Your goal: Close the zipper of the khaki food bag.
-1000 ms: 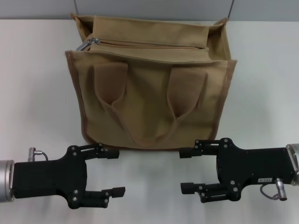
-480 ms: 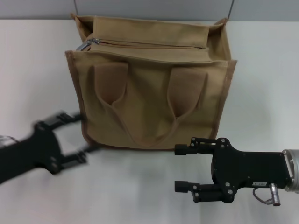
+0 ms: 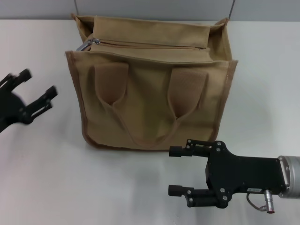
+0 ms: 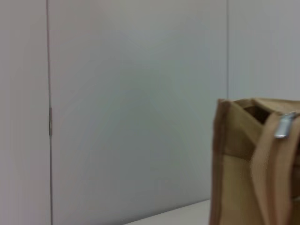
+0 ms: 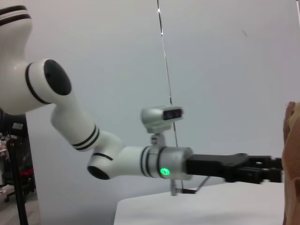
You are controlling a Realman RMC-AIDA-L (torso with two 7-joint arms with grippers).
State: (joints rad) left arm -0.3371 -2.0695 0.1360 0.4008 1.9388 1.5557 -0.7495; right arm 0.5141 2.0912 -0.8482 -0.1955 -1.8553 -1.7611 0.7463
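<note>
The khaki food bag [image 3: 150, 89] stands upright at the middle back of the white table, its two handles hanging down its front. The zipper [image 3: 154, 46] runs along the top panel, with its silver pull tab [image 3: 86, 45] at the bag's left end; the tab also shows in the left wrist view [image 4: 284, 125]. My left gripper [image 3: 40, 89] is open, raised at the left edge, to the left of the bag and apart from it. My right gripper [image 3: 176, 171] is open and empty, in front of the bag's lower right.
The white table [image 3: 262, 84] spreads around the bag, with a grey wall behind. In the right wrist view my left arm [image 5: 140, 161] reaches across toward the bag's edge [image 5: 291, 140].
My left gripper has swung up and to the left, from the front of the table to beside the bag's left side. My right gripper has shifted slightly left and nearer.
</note>
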